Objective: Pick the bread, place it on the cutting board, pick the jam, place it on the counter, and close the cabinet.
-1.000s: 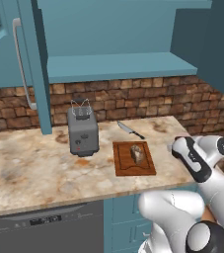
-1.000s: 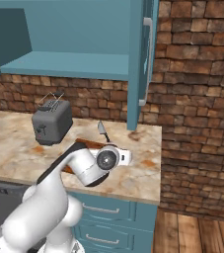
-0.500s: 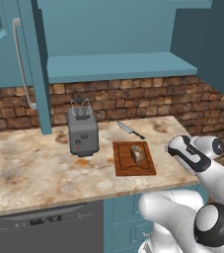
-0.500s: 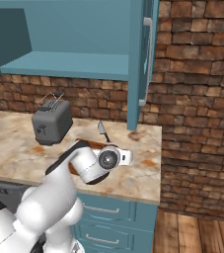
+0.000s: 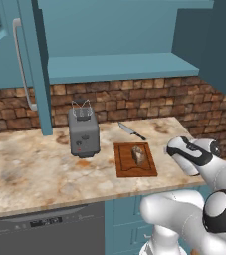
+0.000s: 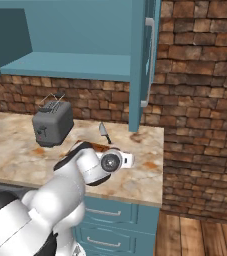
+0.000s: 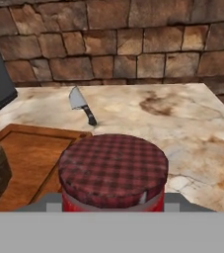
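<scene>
**Mia:** Where is the jam [image 7: 113, 170]?

**Ben:** Right up close in the hand view. You can see its red checked lid, with the pincer [image 7: 114, 201] closed round the jar. It hangs just off the right side of the cutting board [image 7: 32, 158], above the counter [image 7: 182, 118].

**Mia:** And the bread [image 5: 138, 155]?

**Ben:** It sits on the cutting board already. So that part looks done.

**Mia:** What is the job now?

**Ben:** I think it is to set the jam down on the counter. The bare stone to the right of the board looks like a good spot.

**Mia:** How should it do that well?

**Ben:** Go down slowly and keep the jar standing straight. Let go only when the bottom rests flat on the stone. If it lets go too high, the jar could tip and roll.

**Mia:** Is anything in the way?

**Ben:** The knife [image 7: 82, 105] lies behind the board, near the brick wall [image 7: 133, 39]. The toaster [image 5: 83, 133] is on the other side of the board. Both are well apart from the bare spot. But the counter ends soon on the right, so stay away from that edge.

**Mia:** What comes after?

**Ben:** The cabinet [image 5: 119, 67] is open, with its door [image 6: 144, 60] swung out. It needs closing.
</scene>
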